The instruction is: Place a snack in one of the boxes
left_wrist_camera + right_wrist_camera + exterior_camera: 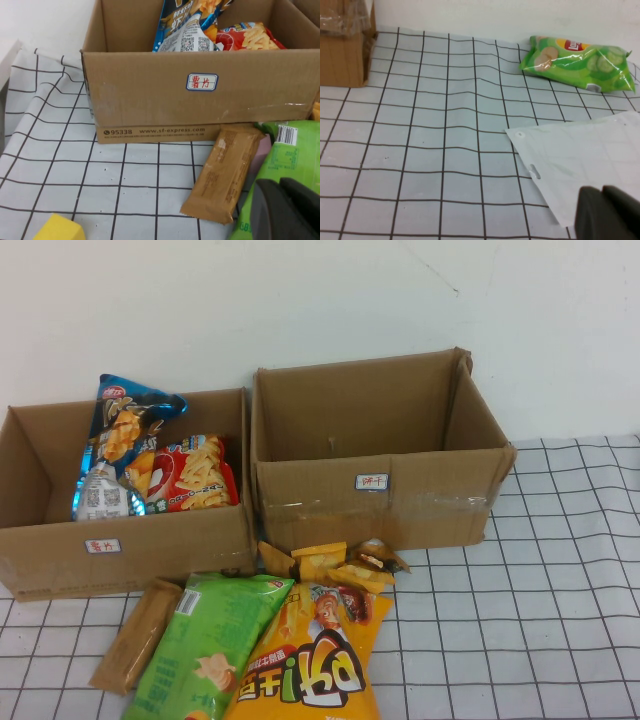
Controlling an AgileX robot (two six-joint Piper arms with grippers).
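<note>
Snacks lie in front of two open cardboard boxes: a brown bar [135, 635], a green bag [205, 650], an orange bag [310, 665] and small yellow packets [335, 562]. The left box [120, 540] holds a blue bag [125, 430] and a red bag [195, 475]. The right box [380, 490] looks empty. Neither gripper shows in the high view. In the left wrist view my left gripper [280, 187] is shut and empty, over the green bag [287, 155] beside the brown bar [225, 172]. My right gripper [602, 192] is shut and empty above a white plastic bag [580, 160].
A green chip bag [577, 62] lies on the checked cloth far from the right gripper, and a box corner [342, 55] shows at the edge of that view. A yellow block [57, 230] lies on the cloth near the left gripper. A white wall stands behind the boxes.
</note>
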